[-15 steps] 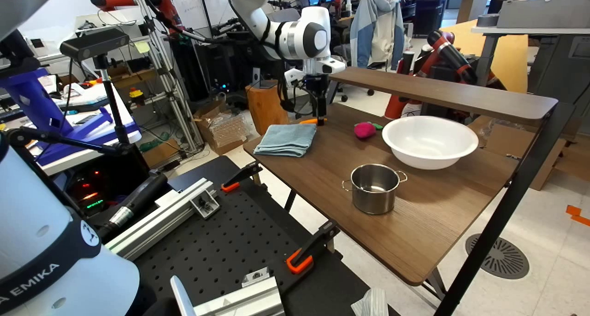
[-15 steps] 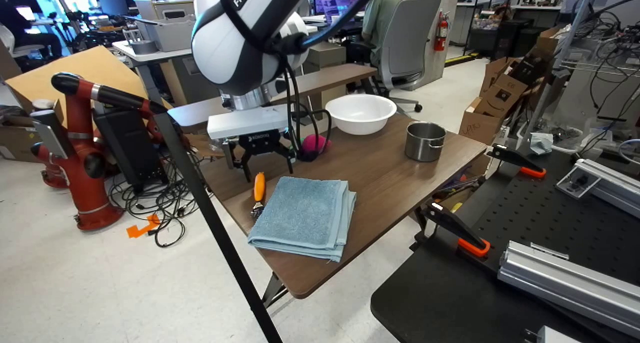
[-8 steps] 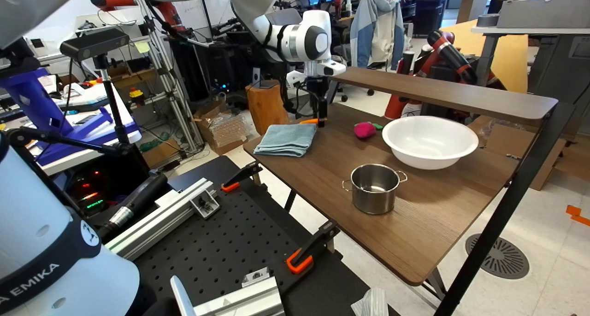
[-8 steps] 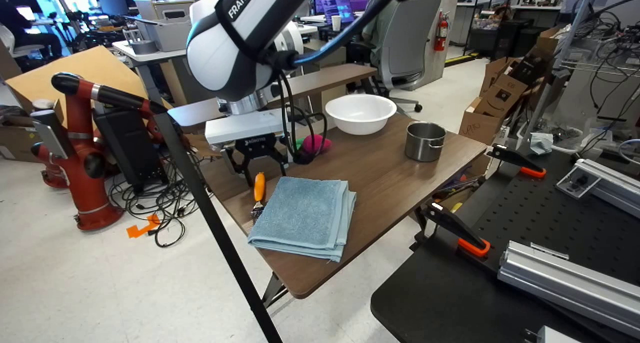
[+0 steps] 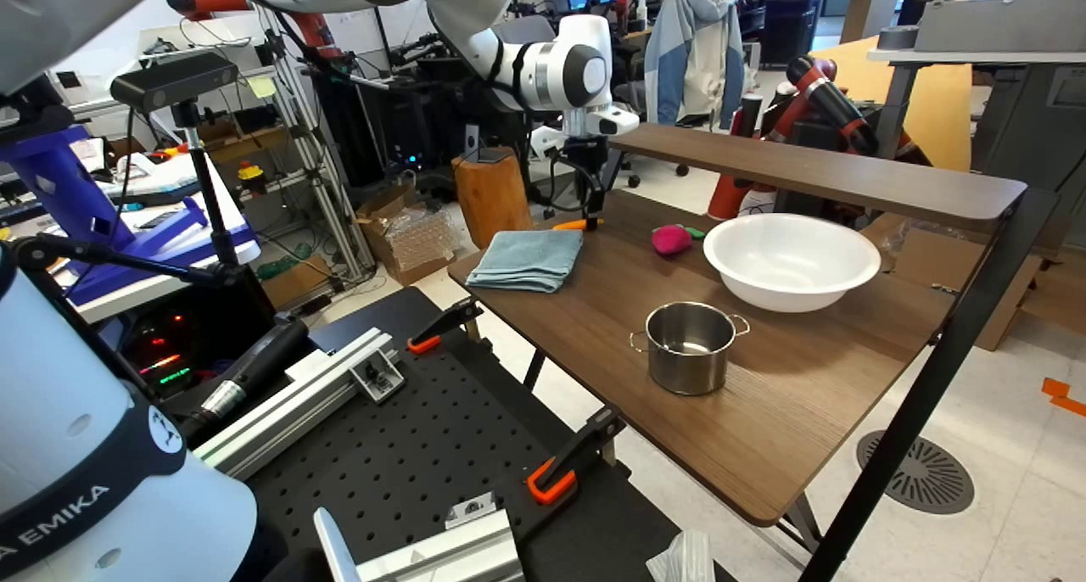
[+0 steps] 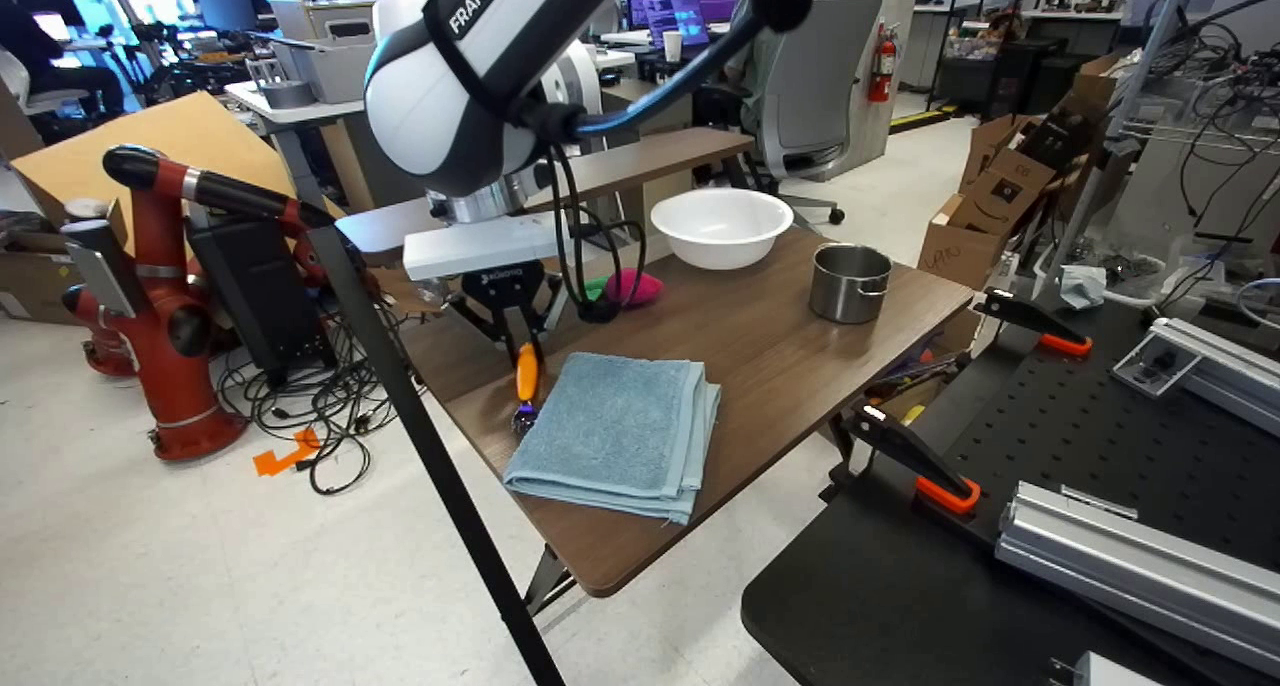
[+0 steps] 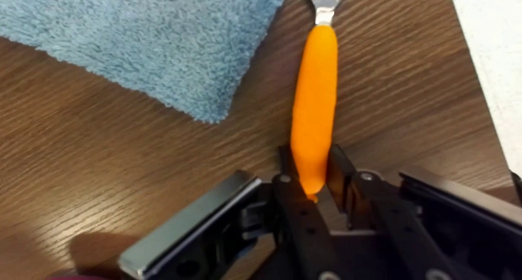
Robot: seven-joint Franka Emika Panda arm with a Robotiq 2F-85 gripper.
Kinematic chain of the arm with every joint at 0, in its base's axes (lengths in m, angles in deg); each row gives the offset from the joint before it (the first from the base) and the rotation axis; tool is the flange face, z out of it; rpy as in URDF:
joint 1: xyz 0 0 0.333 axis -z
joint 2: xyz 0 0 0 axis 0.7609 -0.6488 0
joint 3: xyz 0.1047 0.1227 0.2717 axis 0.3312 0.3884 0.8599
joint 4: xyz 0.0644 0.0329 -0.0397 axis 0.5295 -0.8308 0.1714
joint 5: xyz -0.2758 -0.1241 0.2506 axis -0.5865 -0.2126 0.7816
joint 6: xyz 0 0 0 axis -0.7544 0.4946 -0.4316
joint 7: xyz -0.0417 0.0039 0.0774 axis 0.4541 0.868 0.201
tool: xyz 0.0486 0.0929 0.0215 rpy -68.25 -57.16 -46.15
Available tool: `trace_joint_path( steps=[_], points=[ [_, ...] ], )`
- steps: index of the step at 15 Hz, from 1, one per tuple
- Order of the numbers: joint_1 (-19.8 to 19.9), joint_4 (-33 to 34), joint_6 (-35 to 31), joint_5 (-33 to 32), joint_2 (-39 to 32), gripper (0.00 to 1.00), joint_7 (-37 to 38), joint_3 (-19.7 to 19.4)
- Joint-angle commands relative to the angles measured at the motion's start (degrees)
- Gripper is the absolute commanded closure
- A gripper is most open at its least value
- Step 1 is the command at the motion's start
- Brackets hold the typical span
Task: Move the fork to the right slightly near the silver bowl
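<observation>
Grasp closing, carry pending

The table is stretching out beneath my gripper, which is pointing down at it. The white bowl is standing on the wood, well apart from me. The folded blue towel is lying near my tips, not touching them. The silver bowl is standing upright, also well apart from me. The fork is reaching away from me, its metal head leading and the rear end of its orange handle sitting between my fingers.

Change noted: against half a second ago, the fingers are standing much nearer together, one now lying along either side of the handle. I am reading this as a hold on the fork by its tail end. Fork and towel are also sitting slightly shifted; I am suspecting a nudge from the closing.

Meaning: reaching is looking finished; bringing the fork over near the silver bowl is remaining. I am failing to tell whether it is leaving the wood. Caution: held this far back, the head may be sagging on lifting.
</observation>
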Motion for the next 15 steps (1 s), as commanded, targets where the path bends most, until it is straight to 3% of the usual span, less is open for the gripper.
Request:
trace_joint_path(
  steps=[1, 11, 15],
  points=[
    [-0.3, 4.4, 3.2, 1.6, -2.2, 0.94, -1.8, -0.3],
    [2.2, 4.1, 1.1, 6.1, 1.5, 0.94, -4.2, 3.4],
    [3.3, -0.2, -0.3, 7.0, 6.7, 0.94, -5.8, 4.0]
  ],
)
